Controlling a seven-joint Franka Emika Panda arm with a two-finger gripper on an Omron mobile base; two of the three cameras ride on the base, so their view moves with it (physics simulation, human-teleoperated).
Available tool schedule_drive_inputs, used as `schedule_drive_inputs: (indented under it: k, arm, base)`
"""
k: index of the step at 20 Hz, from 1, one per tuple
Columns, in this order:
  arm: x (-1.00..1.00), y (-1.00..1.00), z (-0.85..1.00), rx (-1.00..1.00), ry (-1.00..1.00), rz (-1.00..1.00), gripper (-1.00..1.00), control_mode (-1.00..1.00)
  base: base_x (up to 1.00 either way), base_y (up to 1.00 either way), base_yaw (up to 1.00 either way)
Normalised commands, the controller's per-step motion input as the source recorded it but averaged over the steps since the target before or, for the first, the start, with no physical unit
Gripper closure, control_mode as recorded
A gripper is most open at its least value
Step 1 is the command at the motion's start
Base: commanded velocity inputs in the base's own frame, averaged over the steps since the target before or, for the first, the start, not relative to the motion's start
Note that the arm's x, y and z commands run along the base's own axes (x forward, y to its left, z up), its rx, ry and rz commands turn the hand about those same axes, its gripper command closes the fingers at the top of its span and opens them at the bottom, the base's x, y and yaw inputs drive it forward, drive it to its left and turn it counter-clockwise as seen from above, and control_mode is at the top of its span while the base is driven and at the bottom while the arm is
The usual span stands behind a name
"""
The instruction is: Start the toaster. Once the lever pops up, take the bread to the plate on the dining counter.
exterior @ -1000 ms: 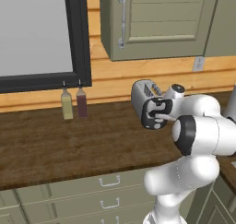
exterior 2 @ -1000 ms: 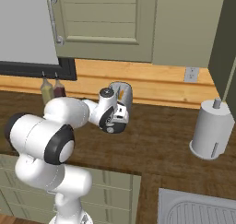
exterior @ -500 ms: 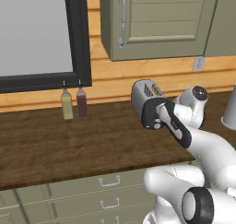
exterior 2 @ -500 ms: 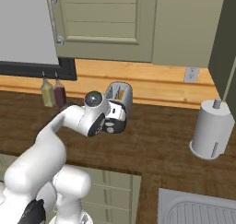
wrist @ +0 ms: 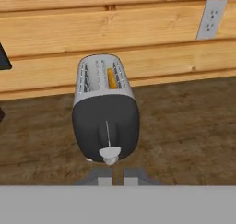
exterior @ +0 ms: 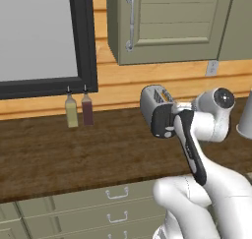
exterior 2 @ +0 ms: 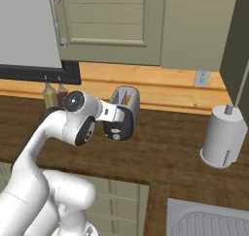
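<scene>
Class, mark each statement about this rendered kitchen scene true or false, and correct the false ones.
1. The rounded silver-grey toaster with a black end face stands on the dark wood worktop. True.
2. Its pale lever sits at the top of the slit. False: it is at the bottom.
3. Something golden-orange shows in one slot. True.
4. The white paper-towel roll lies on its side. False: it stands upright.
5. Two small bottles stand below the dark-framed window. True.
</scene>
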Motion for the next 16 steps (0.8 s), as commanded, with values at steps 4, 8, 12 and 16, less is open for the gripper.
schedule_drive_inputs:
  k: [4,8,12,16]
  arm:
    - [-0.28,0.04,1.0,0.01,0.04,-0.06,-1.0,-1.0]
    - [-0.25,0.0,0.97,0.07,0.1,-0.01,-1.0,-1.0]
    - [-0.22,0.0,0.57,0.11,0.08,0.0,-1.0,-1.0]
    - [-0.2,0.0,0.3,0.11,0.07,0.0,-1.0,-1.0]
  base:
    - [0.0,0.0,0.0]
    - [0.0,0.0,0.0]
    - [0.0,0.0,0.0]
    - [0.0,0.0,0.0]
